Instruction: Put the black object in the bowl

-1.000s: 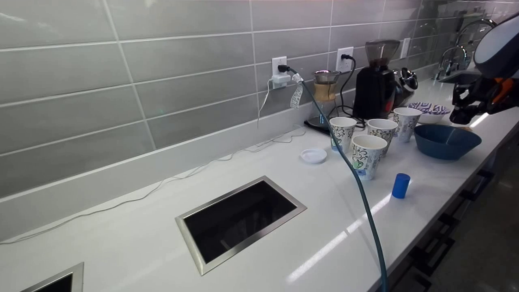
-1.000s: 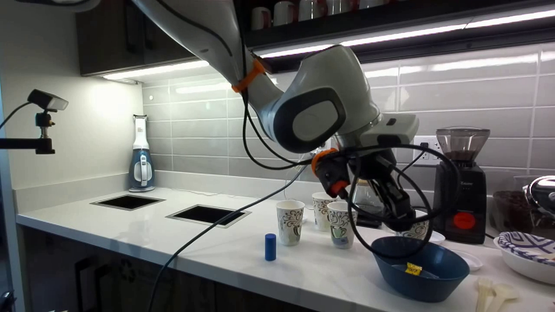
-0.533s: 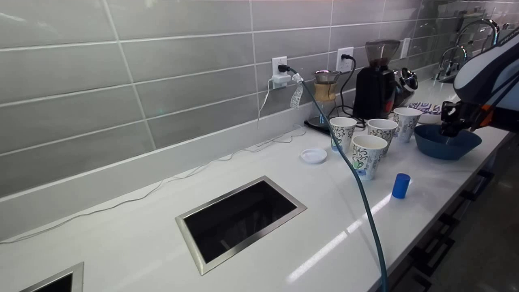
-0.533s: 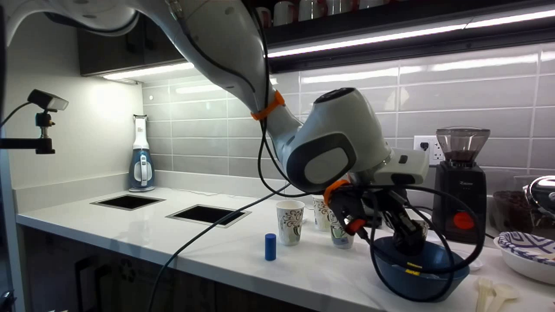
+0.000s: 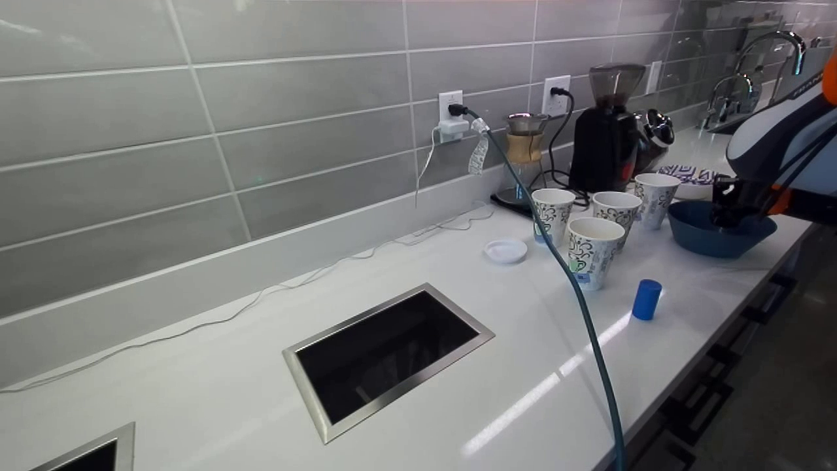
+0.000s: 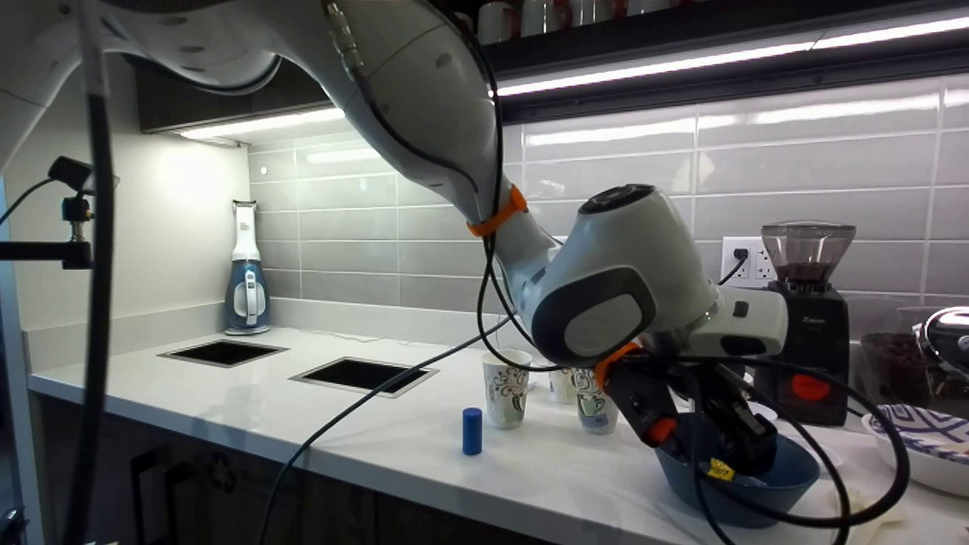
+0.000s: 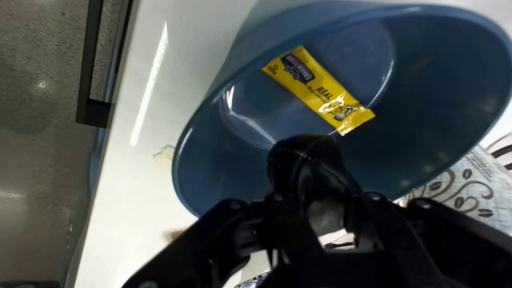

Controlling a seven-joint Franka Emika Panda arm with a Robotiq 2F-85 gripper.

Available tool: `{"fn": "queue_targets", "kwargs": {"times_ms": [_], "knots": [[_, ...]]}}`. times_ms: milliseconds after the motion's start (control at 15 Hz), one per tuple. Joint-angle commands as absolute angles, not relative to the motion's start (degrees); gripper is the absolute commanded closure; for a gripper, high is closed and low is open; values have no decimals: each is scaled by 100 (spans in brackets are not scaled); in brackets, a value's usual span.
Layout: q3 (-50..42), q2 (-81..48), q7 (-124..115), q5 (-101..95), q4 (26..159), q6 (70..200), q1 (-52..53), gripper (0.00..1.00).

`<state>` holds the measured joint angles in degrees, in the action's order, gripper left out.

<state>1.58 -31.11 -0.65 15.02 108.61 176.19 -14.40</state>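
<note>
Clasping black object (image 7: 306,166) in pincer (image 7: 324,200) at mouth of blue bowl (image 7: 452,84). Having yellow packet (image 7: 316,90) below, black cable (image 6: 901,462) looped beside, paper cups (image 5: 656,206) near, blue cylinder (image 6: 472,431) well apart. Distinguishing black object from pincer only in wrist view.
</note>
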Motion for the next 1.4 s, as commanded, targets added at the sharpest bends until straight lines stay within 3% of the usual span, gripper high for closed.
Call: {"fn": "queue_targets", "kwargs": {"times_ms": [0,400,733,1067,1333], "knots": [[447,-3308,161,1531,10565,17733,-1687,42],[354,-2925,37,1337,10630,17135,-1562,2],[-26,-1989,-11,1047,10810,15350,-1215,0],[144,-1230,468,1488,10647,12897,-1176,0],[-109,-812,-943,934,10680,11739,-683,0]]}}
